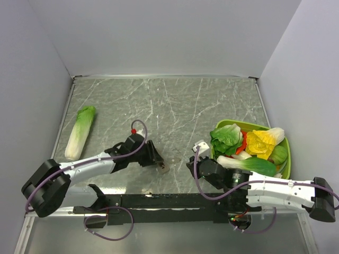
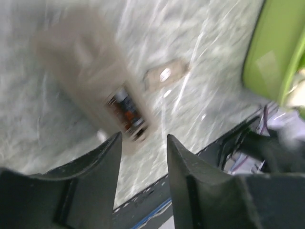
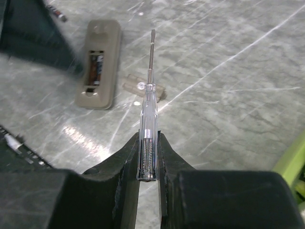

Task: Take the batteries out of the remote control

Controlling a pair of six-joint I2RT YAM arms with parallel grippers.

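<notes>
Right fingers (image 3: 125,168) clamping screwdriver (image 3: 147,102), left fingers (image 2: 102,164) parted over remote control (image 3: 106,57), open tabletop (image 1: 185,100) beyond

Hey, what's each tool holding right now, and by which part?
The right tool grips a clear screwdriver by the rear of its handle, shaft pointing forward. The left tool holds nothing, jaws apart near the remote control.

The top camera looks steeply down from above and behind the arms, far enough to show the whole surface (image 1: 212,106), with the remote control (image 1: 164,168) small near its front edge. The left wrist camera hangs close over the remote control (image 2: 90,71), blurred, behind the left gripper (image 2: 143,138). The right wrist camera looks low along the screwdriver (image 3: 147,119) in the right gripper (image 3: 147,138), with the remote control (image 3: 97,64) ahead to the left, shared by all three views.
</notes>
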